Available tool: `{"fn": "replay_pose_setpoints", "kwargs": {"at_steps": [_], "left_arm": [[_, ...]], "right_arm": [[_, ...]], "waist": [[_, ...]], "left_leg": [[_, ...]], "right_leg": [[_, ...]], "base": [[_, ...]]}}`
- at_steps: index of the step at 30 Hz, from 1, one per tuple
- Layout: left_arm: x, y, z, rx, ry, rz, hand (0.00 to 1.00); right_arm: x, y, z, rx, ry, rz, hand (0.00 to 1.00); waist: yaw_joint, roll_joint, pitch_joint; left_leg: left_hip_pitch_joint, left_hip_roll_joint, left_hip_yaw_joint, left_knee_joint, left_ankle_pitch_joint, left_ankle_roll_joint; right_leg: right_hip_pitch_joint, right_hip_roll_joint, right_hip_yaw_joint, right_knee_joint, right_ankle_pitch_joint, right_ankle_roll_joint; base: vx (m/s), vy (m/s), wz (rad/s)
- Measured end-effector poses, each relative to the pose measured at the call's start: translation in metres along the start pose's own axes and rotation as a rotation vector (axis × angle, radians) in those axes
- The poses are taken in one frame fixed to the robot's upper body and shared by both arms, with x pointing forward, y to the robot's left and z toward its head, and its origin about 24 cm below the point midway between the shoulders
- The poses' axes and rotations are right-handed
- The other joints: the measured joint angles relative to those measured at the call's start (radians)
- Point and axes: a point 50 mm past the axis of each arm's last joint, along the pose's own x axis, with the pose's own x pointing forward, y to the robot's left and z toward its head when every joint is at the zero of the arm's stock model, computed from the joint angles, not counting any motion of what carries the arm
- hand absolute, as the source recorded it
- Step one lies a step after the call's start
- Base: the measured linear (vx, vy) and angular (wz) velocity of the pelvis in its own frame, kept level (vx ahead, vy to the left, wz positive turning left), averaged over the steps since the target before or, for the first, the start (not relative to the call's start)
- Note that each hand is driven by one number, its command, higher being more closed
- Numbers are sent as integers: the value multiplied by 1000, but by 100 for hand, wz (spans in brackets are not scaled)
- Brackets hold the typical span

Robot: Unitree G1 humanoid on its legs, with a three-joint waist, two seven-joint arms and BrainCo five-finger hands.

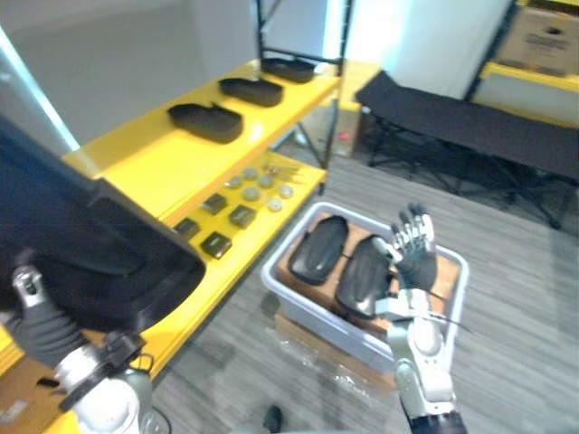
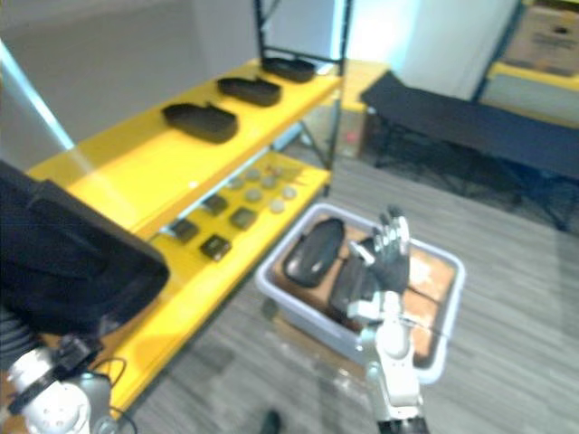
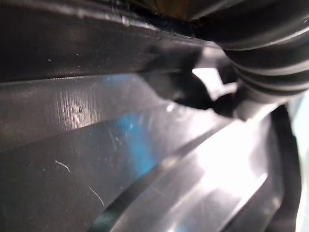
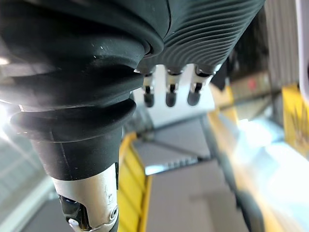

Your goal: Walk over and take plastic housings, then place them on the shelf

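1. Carrying the black housing [image 1: 90, 262] at the yellow shelf's [image 1: 145, 158] near end, the left hand [image 1: 36, 321] sits under it; I cannot tell its grip.
2. Lower the housing flat, clear of the shelved housings [image 1: 206, 120].
3. The right hand [image 1: 412, 249] hovers spread and empty over the grey bin [image 1: 303, 312].

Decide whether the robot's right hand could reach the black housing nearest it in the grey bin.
Probably not. The right hand, fingers straight, is raised high over the open-topped grey bin, well away from that housing; nothing lies between them, but lowering it alone should not suffice.
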Motion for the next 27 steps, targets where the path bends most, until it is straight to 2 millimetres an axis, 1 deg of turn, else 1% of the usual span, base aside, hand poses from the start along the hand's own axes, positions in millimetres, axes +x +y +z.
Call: {"fn": "replay_pose_setpoints", "kwargs": {"at_steps": [1,3,4,7,10,12,13,14,15,17,20,22,24,25,26,27], "left_arm": [[1,4,1,11,-4,1,100],[2,7,2,28,-12,-1,100],[3,8,2,32,-13,-3,100],[2,11,2,49,-9,1,100],[1,11,1,49,-5,-7,100],[2,10,1,36,-3,-18,100],[3,7,1,6,0,-32,100],[3,5,1,-3,-3,-37,100],[3,-1,0,-29,-4,-52,100],[2,-3,0,-45,1,-56,100],[2,-4,2,-55,-15,-54,100],[4,-13,3,-85,-37,-82,100],[7,-25,6,-125,-68,-133,100],[11,-34,9,-146,-93,-178,100],[14,-42,10,-165,-117,-230,100],[16,-47,10,-174,-127,-254,100]], "right_arm": [[3,1,2,-1,-10,5,0],[5,3,2,-17,-10,15,0],[5,4,1,-18,-3,19,0],[4,4,-5,-34,34,35,0],[5,2,-5,-58,42,71,0],[5,2,-6,-64,55,81,0],[4,-1,-6,-73,63,79,0],[3,-2,-6,-78,66,75,0],[1,-7,-7,-92,72,64,0],[1,-7,-7,-109,72,68,0],[1,-7,-6,-125,64,89,0],[2,-11,-4,-132,59,85,0],[3,-16,-2,-145,50,80,0],[4,-21,1,-159,33,68,0],[6,-28,6,-174,9,50,0],[6,-32,8,-180,0,38,0]], "waist": [[11,-5,5],[11,-14,10],[11,-21,16],[11,-26,27],[8,-19,31],[5,-17,35],[-3,-8,45],[-8,-4,49],[-14,4,56],[-14,7,57],[-14,4,57],[-21,2,58],[-22,2,58],[-30,2,58],[-50,2,58],[-54,2,58]], "left_leg": [[1,-2,-3,0,-1,2],[1,-7,-13,0,-5,7],[3,-11,-10,0,-7,9],[12,-10,14,0,-11,15],[10,-7,25,0,-12,17],[7,11,117,0,-18,26],[7,24,184,0,-18,26],[7,26,198,0,-18,26],[6,22,188,0,-16,24],[6,15,173,0,-18,27],[11,3,166,0,-29,41],[10,-9,142,0,-34,47],[13,-15,113,1,-31,44],[15,-23,74,5,-23,50],[20,-30,25,6,-9,54],[21,-32,2,6,-5,57]], "right_leg": [[0,-3,0,6,-3,-2],[0,-8,0,11,-10,-3],[0,-14,1,19,-23,-3],[0,-17,9,33,-50,-8],[1,-18,4,34,-53,-3],[8,-21,-17,34,-45,11],[23,-24,-49,33,-43,15],[30,-26,-61,34,-42,16],[37,-32,-84,45,-42,16],[38,-35,-84,63,-42,16],[35,-54,-84,94,-42,16],[35,-68,-81,122,-42,15],[27,-79,-51,171,-42,15],[20,-87,-8,217,-44,12],[13,-92,44,267,-51,-2],[3,-91,77,296,-64,-16]], "base": [[-18,73,11],[-24,53,7],[-27,29,-7],[-35,15,-16],[-11,5,-1],[-10,27,29],[0,33,51],[19,67,74],[27,70,51],[47,61,36],[67,40,17],[97,30,34],[122,18,50],[199,-14,96],[174,-17,109],[157,-66,114]]}}
